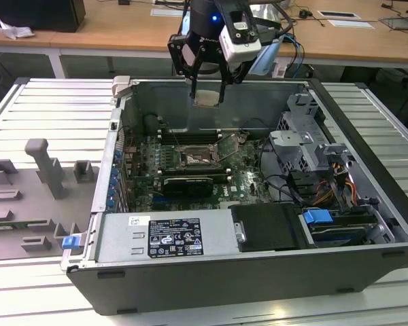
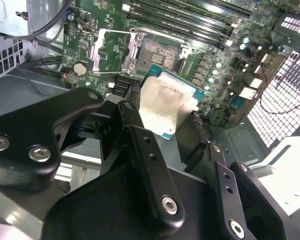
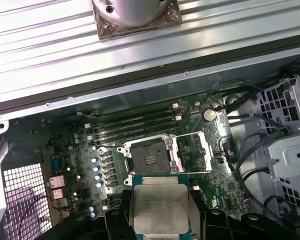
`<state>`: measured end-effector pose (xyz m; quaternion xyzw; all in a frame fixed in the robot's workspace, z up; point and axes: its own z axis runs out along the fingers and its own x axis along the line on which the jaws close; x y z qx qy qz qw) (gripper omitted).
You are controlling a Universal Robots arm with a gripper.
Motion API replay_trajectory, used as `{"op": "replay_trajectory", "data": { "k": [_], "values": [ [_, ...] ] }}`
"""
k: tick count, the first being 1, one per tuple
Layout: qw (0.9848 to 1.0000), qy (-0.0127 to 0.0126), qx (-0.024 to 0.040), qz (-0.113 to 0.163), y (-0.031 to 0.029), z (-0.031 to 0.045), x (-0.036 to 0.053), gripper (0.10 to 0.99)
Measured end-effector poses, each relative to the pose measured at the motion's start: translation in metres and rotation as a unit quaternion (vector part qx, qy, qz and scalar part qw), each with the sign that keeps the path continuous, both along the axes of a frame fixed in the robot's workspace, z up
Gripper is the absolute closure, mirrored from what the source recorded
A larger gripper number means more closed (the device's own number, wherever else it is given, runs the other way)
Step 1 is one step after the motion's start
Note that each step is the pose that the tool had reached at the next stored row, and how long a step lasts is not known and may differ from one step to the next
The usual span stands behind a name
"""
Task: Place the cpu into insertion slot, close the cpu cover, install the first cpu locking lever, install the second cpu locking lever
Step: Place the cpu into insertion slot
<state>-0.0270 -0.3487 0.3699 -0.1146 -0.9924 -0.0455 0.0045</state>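
My gripper (image 1: pixel 207 96) hangs above the open computer case, shut on the cpu (image 1: pixel 207 100), a pale silver square chip held by its edges between the two black fingers (image 2: pixel 135 125). Both wrist views show the cpu (image 2: pixel 167 105) (image 3: pixel 159 205) hovering just short of the insertion slot (image 3: pixel 147 159), well above the green board. The insertion slot (image 1: pixel 193 159) (image 2: pixel 157 50) lies open, its dark contact field bare. Beside it the cpu cover (image 3: pixel 192 152) (image 2: pixel 111 50), a silver frame plate with a window, is swung open; in the exterior view the cpu cover (image 1: pixel 226 148) stands on the slot's right.
Long black memory slots (image 1: pixel 197 136) run behind the socket and a black graphics card (image 1: pixel 183 183) lies in front of it. A grey drive cage (image 1: pixel 299 142) with cables stands on the exterior view's right. A grey fixture tray (image 1: pixel 34 197) sits left of the case wall (image 1: pixel 112 170).
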Motion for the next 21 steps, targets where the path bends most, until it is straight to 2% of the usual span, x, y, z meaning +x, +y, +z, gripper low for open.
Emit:
{"op": "replay_trajectory", "data": {
  "k": [3, 4, 8, 11, 16, 21],
  "values": [
    [1.0, 0.0, 0.0, -0.007, 0.0, 0.0, 0.0, 0.557],
    [0.9998, 0.0, 0.0, -0.018, 0.0, -0.0001, 0.0, 0.557],
    [0.9986, 0.0, 0.0, -0.052, 0.0, -0.0003, 0.0, 0.557],
    [0.9977, 0.0001, -0.0001, -0.068, 0.0, -0.0004, 0.0, 0.557],
    [0.9959, 0.0, 0.0, -0.091, 0.0, -0.0006, 0.0, 0.557],
    [0.9927, 0.0, 0.0, -0.12, 0.0, -0.0009, 0.0, 0.557]
  ]
}}
